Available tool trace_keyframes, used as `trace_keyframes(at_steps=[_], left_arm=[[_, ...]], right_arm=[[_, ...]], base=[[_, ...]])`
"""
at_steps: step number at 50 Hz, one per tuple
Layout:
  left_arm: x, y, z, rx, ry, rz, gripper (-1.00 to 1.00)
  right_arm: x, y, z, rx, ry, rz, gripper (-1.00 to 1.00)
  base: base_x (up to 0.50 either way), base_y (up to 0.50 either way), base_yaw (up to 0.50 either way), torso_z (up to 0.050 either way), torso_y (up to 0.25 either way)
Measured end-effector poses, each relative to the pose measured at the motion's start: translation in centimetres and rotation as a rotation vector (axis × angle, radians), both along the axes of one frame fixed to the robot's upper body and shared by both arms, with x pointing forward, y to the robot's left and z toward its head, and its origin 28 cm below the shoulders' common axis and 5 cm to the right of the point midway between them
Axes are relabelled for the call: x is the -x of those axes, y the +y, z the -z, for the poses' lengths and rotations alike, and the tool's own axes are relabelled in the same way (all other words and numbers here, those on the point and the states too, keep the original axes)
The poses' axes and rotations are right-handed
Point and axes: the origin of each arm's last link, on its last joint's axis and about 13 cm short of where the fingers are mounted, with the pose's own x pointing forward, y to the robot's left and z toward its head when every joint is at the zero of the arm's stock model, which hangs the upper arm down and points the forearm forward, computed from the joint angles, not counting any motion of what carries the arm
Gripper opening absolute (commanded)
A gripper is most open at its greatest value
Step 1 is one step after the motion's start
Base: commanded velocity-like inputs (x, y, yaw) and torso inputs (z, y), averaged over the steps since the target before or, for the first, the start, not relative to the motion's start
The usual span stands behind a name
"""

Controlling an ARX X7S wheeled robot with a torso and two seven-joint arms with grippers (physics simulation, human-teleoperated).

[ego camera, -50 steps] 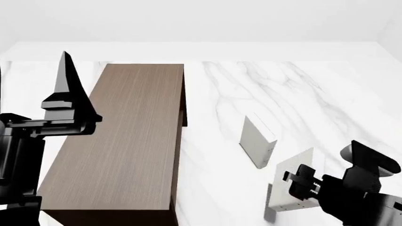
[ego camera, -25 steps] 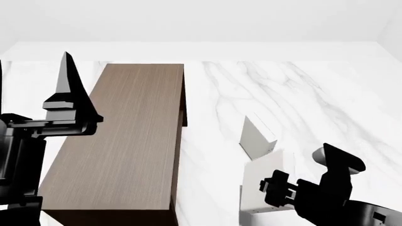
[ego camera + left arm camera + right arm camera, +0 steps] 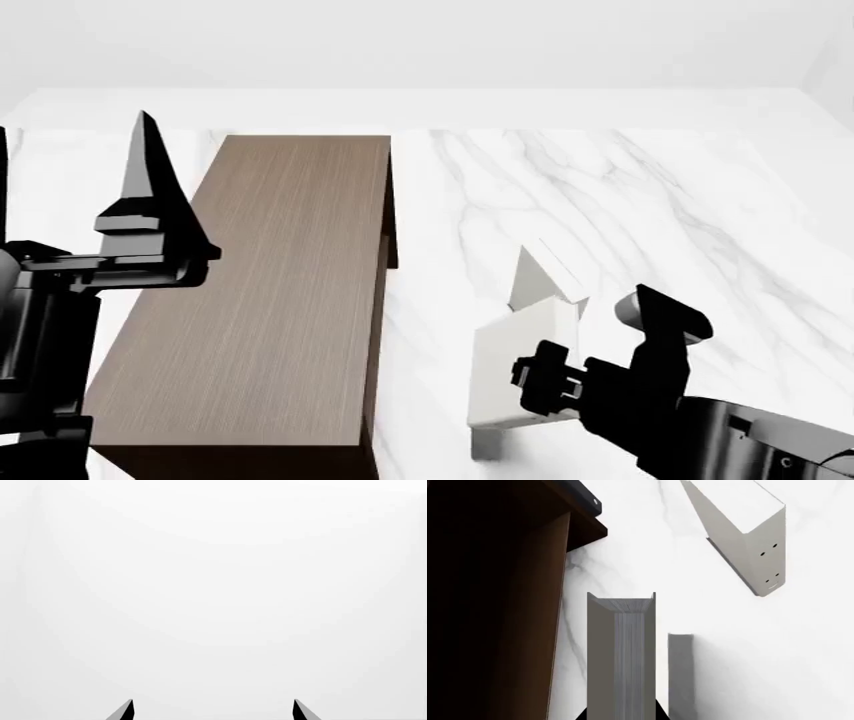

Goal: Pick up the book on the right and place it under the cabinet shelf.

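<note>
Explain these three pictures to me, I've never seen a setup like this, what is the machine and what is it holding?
This is a simulated two-armed robot, steered remotely by a person. Each arm ends in a two-fingered end effector.

The wide picture comes from a camera on the robot's head, looking down over a white marble table. On the table stands a long dark brown cabinet, and to its right a greyish-white book.

The other two pictures come from cameras near each wrist. The left end effector is raised and open, so its camera shows only two fingertips against blank white. The right end effector is clamped on a thin white book. Its camera looks along that book's page edge, with the cabinet on one side and the second book on the other.
</note>
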Motion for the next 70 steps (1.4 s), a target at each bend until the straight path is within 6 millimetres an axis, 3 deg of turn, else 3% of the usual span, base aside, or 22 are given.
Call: trace_keyframes(at_steps=[48, 70], left_arm=[[-0.1, 0.1, 0.0, 0.002, 0.003, -0.004, 1.0], [-0.2, 0.2, 0.0, 0.005, 0.003, -0.006, 1.0]], right_arm=[[-2.9, 2.8, 0.4, -0.086, 0.001, -0.11, -1.0], [-3.2, 3.8, 1.9, -0.14, 0.026, -0.143, -1.0]], base=[[0.0, 0.0, 0.0, 0.0, 0.001], [0.0, 0.0, 0.0, 0.0, 0.001]])
